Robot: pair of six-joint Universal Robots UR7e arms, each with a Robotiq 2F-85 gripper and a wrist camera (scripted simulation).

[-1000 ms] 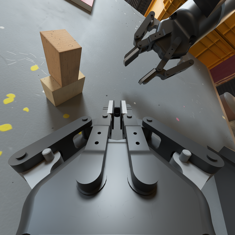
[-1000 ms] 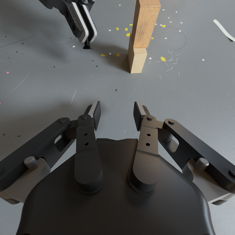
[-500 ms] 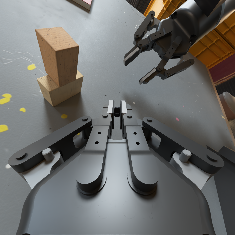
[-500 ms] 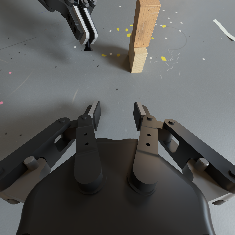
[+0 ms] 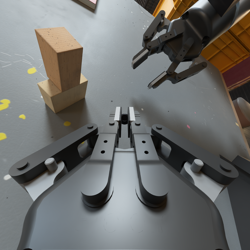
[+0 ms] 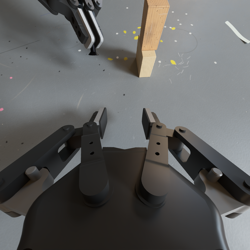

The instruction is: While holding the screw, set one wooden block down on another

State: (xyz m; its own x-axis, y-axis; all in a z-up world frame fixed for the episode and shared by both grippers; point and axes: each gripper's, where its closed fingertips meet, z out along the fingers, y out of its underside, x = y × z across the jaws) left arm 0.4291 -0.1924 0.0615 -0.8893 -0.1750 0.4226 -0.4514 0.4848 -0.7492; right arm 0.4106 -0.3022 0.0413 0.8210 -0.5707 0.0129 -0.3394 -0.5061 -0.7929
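Observation:
A tall brown wooden block (image 5: 59,56) stands upright on a paler, squat wooden block (image 5: 65,96) on the grey table. Both show in the right wrist view too, the brown block (image 6: 152,25) on the pale block (image 6: 146,63). My left gripper (image 5: 124,115) is shut on a black screw (image 5: 124,118), to the right of the stack. In the right wrist view the left gripper (image 6: 94,42) holds the screw (image 6: 93,52) head down, just above the table. My right gripper (image 6: 124,119) is open and empty, well back from the stack; it shows in the left wrist view (image 5: 147,77).
Yellow crates (image 5: 223,44) stand past the table's far right edge, with a pale rounded object (image 5: 242,112) beside it. A book with a pink cover (image 5: 89,3) lies at the far edge. A white strip (image 6: 236,32) lies on the table.
The left gripper with the screw has shifted slightly, so the stack drifts left in its view. The right gripper has stayed open and almost still.

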